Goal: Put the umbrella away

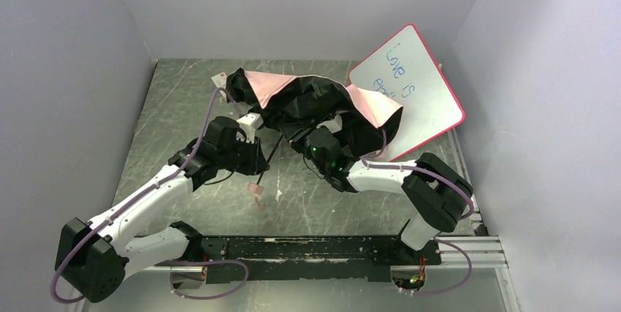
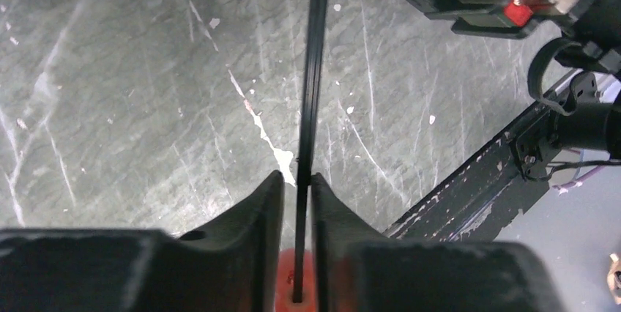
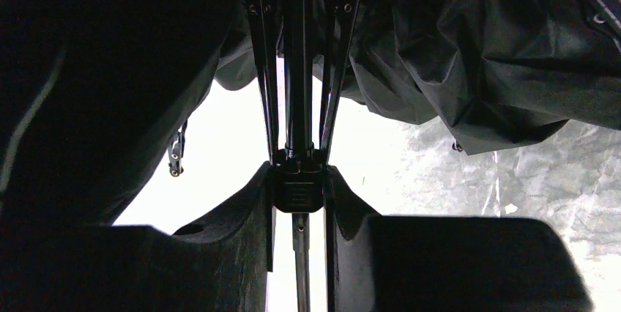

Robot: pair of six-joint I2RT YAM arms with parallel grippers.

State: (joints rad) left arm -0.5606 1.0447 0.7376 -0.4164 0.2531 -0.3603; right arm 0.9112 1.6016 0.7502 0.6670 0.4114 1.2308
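Right now we count one umbrella (image 1: pixel 315 103), lying half collapsed toward the far middle of the scratched grey surface (image 1: pixel 183 99), its canopy crumpled with pink and black sides both showing. Its thin black shaft (image 2: pixel 313 70) runs back toward the arms. The left hand (image 2: pixel 296 180) is pinched closed on that shaft, with something pinkish-orange low between its fingers that we cannot identify. The right hand (image 3: pixel 299 173) is clamped on the black block where the ribs meet around the shaft, and loose black fabric droops close over and around it, blocking most of its wrist view.

We see one whiteboard (image 1: pixel 421 99), pink-framed with blue handwriting, tilted at the far right just behind the canopy. The fabric overlaps its lower left edge in the top view, and we cannot tell whether they touch. Two arms share the surface, and one black rail (image 1: pixel 322 247) crosses its near edge.
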